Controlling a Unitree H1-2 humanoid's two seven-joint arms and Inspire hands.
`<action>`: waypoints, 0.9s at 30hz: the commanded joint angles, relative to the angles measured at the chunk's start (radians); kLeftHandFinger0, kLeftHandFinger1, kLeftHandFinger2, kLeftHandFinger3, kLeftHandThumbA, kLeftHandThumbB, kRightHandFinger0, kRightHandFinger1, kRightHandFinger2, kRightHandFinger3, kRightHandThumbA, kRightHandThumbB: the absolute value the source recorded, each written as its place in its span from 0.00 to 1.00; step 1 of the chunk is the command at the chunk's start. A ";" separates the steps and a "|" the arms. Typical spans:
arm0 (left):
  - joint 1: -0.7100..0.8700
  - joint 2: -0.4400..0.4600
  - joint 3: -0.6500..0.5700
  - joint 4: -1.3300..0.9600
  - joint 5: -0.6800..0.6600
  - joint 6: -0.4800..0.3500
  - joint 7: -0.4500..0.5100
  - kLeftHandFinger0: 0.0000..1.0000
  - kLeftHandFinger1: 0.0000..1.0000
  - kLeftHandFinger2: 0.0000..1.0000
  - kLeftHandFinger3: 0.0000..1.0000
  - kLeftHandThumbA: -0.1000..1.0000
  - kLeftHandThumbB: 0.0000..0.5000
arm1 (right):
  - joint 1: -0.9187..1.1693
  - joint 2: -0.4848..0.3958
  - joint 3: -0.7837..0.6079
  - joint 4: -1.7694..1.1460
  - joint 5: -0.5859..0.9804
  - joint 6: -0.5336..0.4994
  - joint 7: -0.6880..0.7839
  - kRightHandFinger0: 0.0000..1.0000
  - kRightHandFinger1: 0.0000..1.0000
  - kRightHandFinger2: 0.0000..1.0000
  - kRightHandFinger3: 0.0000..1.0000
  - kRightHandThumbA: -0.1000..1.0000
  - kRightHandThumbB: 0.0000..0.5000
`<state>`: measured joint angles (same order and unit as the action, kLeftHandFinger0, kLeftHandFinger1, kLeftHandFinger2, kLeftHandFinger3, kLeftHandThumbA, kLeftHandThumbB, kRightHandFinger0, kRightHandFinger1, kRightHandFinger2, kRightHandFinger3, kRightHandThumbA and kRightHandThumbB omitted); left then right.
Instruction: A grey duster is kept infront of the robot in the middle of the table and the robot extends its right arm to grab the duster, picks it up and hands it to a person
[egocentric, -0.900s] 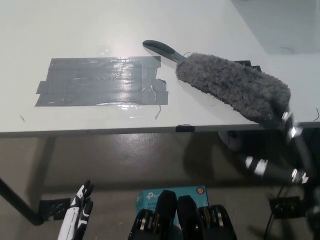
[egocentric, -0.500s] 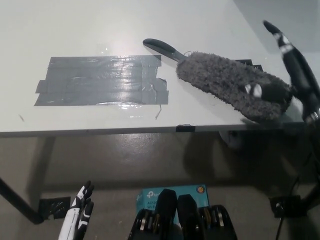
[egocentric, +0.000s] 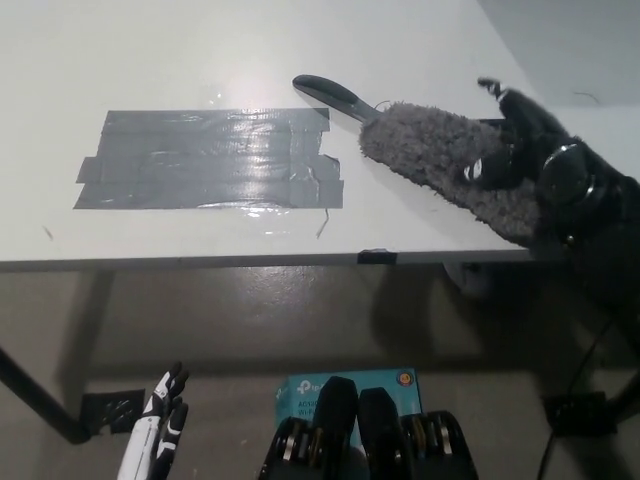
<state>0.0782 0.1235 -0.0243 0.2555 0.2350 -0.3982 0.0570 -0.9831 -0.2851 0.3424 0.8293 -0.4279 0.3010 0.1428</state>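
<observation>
I am laying my black right hand over the far end of the grey duster at the right of the frame, fingers draped across its fluffy head; whether they are closing around it I cannot tell. The duster is lying on the white bench, its dark handle pointing toward upper centre, beside a patch of grey tape. My white left hand is hanging at lower left, fingers loosely apart.
</observation>
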 joint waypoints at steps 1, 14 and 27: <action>-0.015 0.010 -0.003 -0.050 0.018 -0.024 0.012 1.00 1.00 1.00 1.00 1.00 0.55 | -0.232 0.037 0.065 0.287 -0.056 -0.018 0.048 1.00 1.00 1.00 1.00 1.00 1.00; -0.035 0.016 -0.008 -0.051 0.009 -0.016 -0.002 1.00 1.00 1.00 1.00 1.00 0.56 | -0.231 0.050 0.128 0.504 -0.024 -0.071 0.268 1.00 1.00 1.00 1.00 1.00 0.96; -0.054 0.021 -0.006 -0.029 0.006 -0.038 0.002 1.00 1.00 1.00 1.00 0.99 0.55 | -0.151 0.037 0.107 0.475 -0.031 -0.169 -0.018 0.52 0.58 0.49 0.41 0.00 0.34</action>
<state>0.0399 0.1281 -0.0267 0.2365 0.2414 -0.3990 0.0565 -1.1670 -0.2350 0.4661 1.2970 -0.4680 0.1887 0.1695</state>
